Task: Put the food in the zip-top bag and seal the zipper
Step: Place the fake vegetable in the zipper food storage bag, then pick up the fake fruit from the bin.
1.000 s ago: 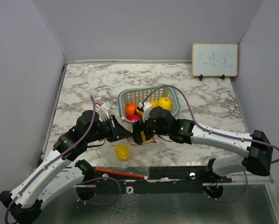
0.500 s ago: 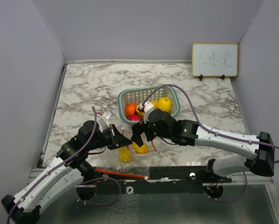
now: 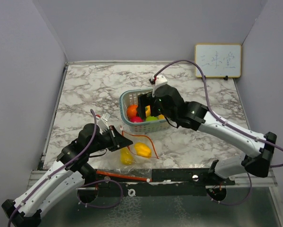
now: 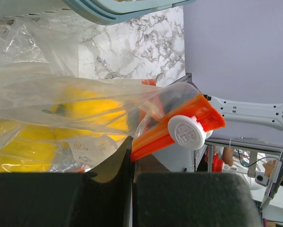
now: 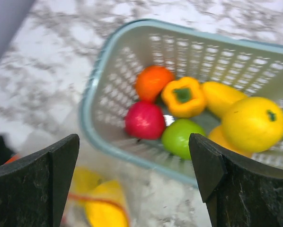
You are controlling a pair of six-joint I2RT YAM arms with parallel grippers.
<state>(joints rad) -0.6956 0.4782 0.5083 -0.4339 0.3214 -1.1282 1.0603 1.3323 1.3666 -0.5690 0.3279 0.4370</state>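
Observation:
The clear zip-top bag (image 3: pixel 134 150) lies near the table's front with two yellow pieces of food (image 3: pixel 142 149) inside. Its thin orange-red zipper (image 3: pixel 152 144) loops round the open mouth. My left gripper (image 3: pixel 124 142) is shut on the bag's mouth edge, and the orange strip (image 4: pixel 179 128) runs out from between the jaws (image 4: pixel 132 158). My right gripper (image 3: pixel 144 107) hangs open and empty over the teal basket (image 3: pixel 125 97). Below it in the basket (image 5: pixel 92 124) lie an orange ball (image 5: pixel 151 81), a yellow pepper (image 5: pixel 183 97), a red ball (image 5: pixel 145 120), a green one (image 5: pixel 181 137) and yellow fruit (image 5: pixel 252 123).
A small whiteboard (image 3: pixel 217 60) leans on the back wall at the right. An orange-red bar (image 3: pixel 120 175) lies along the front rail by the arm bases. Grey walls close in the marble table (image 3: pixel 94 90) on the left, back and right.
The right gripper opened over the bag mouth, left a yellow piece inside, then rose and drew back over the basket. The left gripper kept its hold and sank slightly.

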